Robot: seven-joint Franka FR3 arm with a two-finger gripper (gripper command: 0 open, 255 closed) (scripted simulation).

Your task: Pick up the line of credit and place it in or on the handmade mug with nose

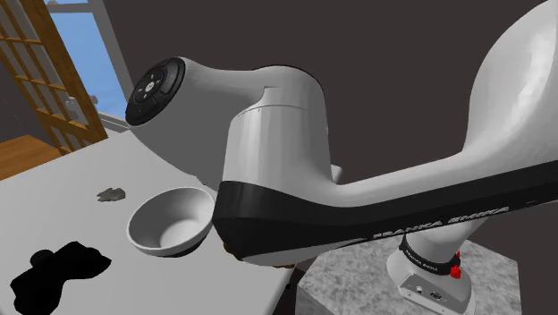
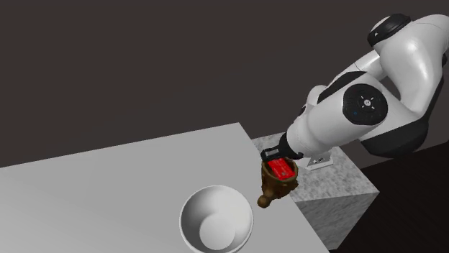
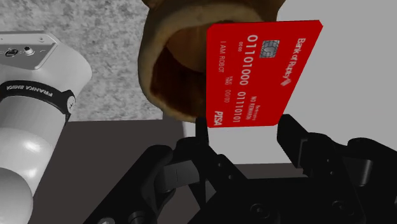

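The claw grips one red bank card by its near end, a black finger pressed to each long edge. The wrist view alone lets the print be read: "Bank of Ruptcy", a chip, rows of digits and "PISA". Just beyond the fingertips, behind the card, gapes the mouth of one brown mug.

In the second exterior view the claw hangs directly above that mug, with the card lying across its opening. The mug stands at the corner of the white surface, beside the marbled grey stand. One white bowl sits near the claw, a little further in on the surface.

In the shoulder view the arm's bulk covers the claw's spot. Beyond the bowl it adds one small grey-brown lump, a black patch and a wooden lattice window.
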